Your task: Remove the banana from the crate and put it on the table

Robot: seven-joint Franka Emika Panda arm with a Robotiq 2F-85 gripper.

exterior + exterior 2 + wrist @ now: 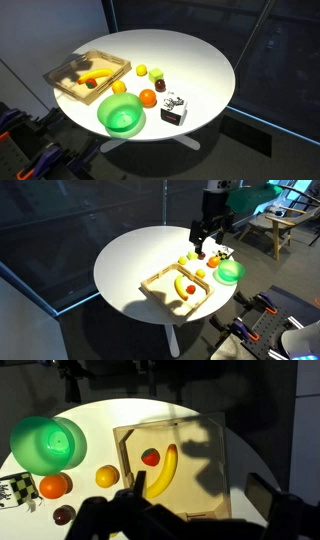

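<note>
The yellow banana lies inside the light-wood crate, next to a small red fruit. Both exterior views show the banana in the crate on the round white table. My gripper hangs well above the table, apart from the crate. In the wrist view its two dark fingers stand wide apart at the bottom edge. It is open and empty.
A green bowl, a round yellow lemon-like ball, an orange and a dark fruit lie beside the crate. A black-and-white box and a small yellow fruit and a light-green cube stand near the table's middle.
</note>
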